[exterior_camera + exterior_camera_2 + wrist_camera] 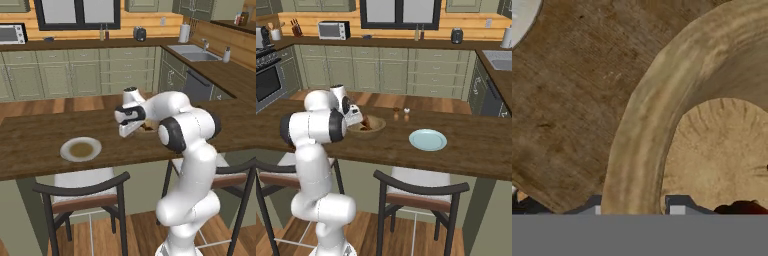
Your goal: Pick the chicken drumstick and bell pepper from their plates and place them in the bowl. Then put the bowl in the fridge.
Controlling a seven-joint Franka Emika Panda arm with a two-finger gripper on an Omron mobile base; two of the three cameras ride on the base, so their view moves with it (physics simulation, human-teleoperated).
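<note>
In the left base view the white arm bends forward over the dark wooden counter [40, 145], and its gripper [131, 131] reaches down just beside the arm's big elbow joint. A white plate [81, 149] with a brownish patch in its middle lies on the counter to the left, well apart from the gripper. A sliver of the wooden bowl [148, 128] peeks out behind the hand — the rest is hidden by the arm.

In the right base view the gripper [357, 120] is down at the near-left rim of the bowl [372, 128], which sits on the counter [476, 150]. Something dark red-brown lies inside the bowl, too small to name or to tell which way it points. A pale bluish plate [428, 139] lies to the right of the bowl, apart from it, and two small shakers [401, 114] stand behind them.

In the hand view the bowl's thick tan rim [642, 135] arcs up between the two finger tips [677, 206] — one outside the bowl, one inside. The jaws are narrow, straddling the rim; whether they actually press on it I cannot tell. A dark red shape [739, 206] lies inside at the lower right, mostly cut off, so its long axis cannot be read.
</note>
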